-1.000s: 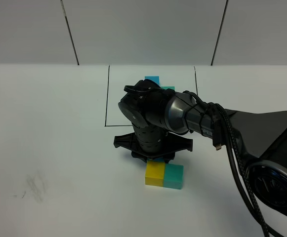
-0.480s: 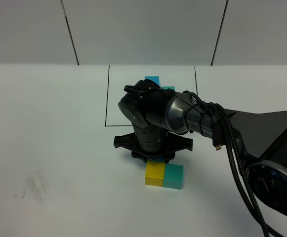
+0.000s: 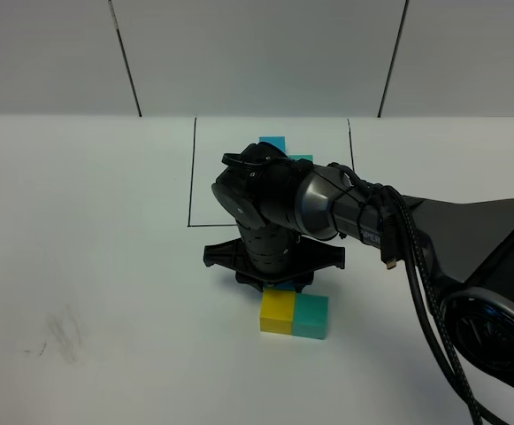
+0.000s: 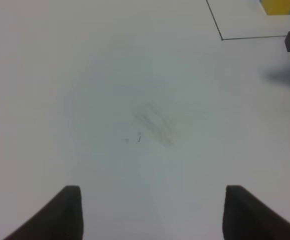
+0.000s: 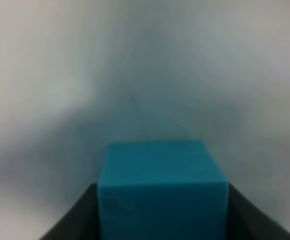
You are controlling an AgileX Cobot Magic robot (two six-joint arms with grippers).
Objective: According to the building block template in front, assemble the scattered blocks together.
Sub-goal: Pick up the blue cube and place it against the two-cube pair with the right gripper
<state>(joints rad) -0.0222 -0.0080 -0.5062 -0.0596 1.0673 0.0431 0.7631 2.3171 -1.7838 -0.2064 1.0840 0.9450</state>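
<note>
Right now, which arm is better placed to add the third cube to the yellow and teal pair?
The right. Its claw already grips a small matte blue cube, above the joined yellow cube and teal-green cube. The left claw is open over bare table.

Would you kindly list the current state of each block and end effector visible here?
Yellow block: on the table, touching the teal-green block.
Teal-green block: on the table, beside the yellow one.
Sky-blue block: between the right end effector's fingers.
Right end effector: shut on the sky-blue block.
Left end effector: open, holding nothing.
Template: largely hidden behind the arm.
</note>
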